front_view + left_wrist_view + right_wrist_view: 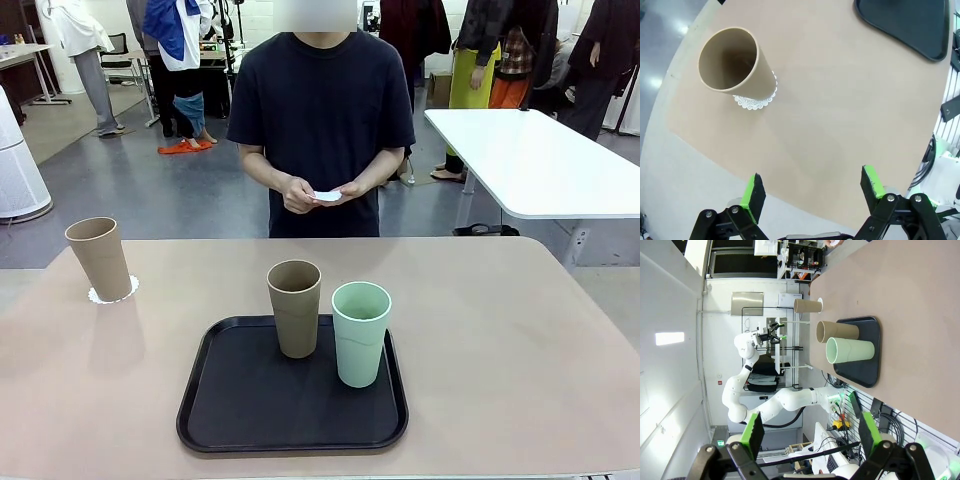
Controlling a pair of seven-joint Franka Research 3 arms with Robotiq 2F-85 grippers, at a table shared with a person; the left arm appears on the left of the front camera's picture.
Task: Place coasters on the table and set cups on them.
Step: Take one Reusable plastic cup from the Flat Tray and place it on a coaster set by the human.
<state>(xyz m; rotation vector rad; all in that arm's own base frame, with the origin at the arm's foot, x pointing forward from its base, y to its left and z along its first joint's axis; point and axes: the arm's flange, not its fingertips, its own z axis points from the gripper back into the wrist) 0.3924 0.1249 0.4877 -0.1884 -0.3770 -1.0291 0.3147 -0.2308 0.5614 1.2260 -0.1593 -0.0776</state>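
**A:** Entry one, far left of the desk [500,340]?

**B:** One tan cup [100,258], upright on a lacy white coaster [113,292] whose edge shows on the near side of the base. That pair looks finished. The left end effector [812,187] hangs over the desk's near-left edge, fingers spread wide with nothing between them. The cup is ahead of it and apart.

**A:** Entry two, centre?

**B:** One black tray [250,410] carrying two items. The second tan cup [294,307] is on the left and the mint cup [360,332] is just beside it on the right. I cannot tell whether they touch. Both stand mouth up, long axis vertical, with no coaster beneath.

**A:** Behind the tray?

**B:** The person's hands [300,193], at the far side, hold a small white piece [327,196] between them. It is probably the next coaster and is not yet on the desk.

**A:** Far right?

**B:** The right end effector [810,432] has its fingers wide apart and is empty. It is held off the desk, well apart from the tray. The mint cup is on its side of the tray.

**A:** What does the next move turn on?

**B:** My guess is where that white piece lands. If it goes left of the tray, the second tan cup suits the left arm. If it goes right, the mint cup suits the right arm. Either cup would want a sideways approach across its upright axis.
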